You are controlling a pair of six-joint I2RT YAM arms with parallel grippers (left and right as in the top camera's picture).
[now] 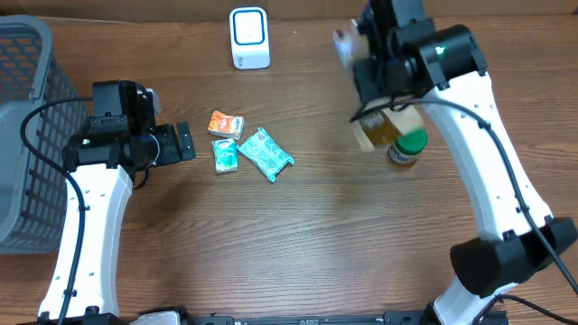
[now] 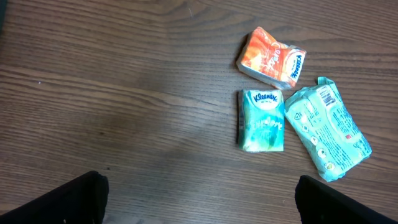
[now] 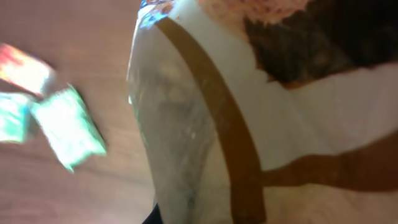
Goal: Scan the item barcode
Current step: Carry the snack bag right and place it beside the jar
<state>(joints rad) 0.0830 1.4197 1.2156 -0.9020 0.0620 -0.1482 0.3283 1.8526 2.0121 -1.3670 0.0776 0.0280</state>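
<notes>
- My right pincer [image 1: 370, 95]: pressed together on a white pouch [image 3: 186, 124] with brown stripes. I hold it off the table toward the back-right corner, above a green-lidded jar [image 1: 408, 147].
- My left pincer [image 1: 185, 143]: spread wide, near the left edge.
- Scanner [image 1: 248, 38]: back edge, centre.
- Mid-table: orange pack [image 1: 226, 124], small teal pack [image 1: 225, 155], large teal pack [image 1: 265, 154].
- Basket [image 1: 27, 135]: left edge.

Three small packs lie mid-frame on the worktop [image 1: 316, 244]: one orange pack [image 1: 226, 124], one Kleenex pack [image 1: 225, 155] and one larger teal pack [image 1: 265, 154]. There is one white scanner [image 1: 249, 38] at upper centre, one grey basket [image 1: 50, 81] at left, one green-lidded jar [image 1: 408, 148] at right, and one white bag [image 3: 311, 118].
</notes>
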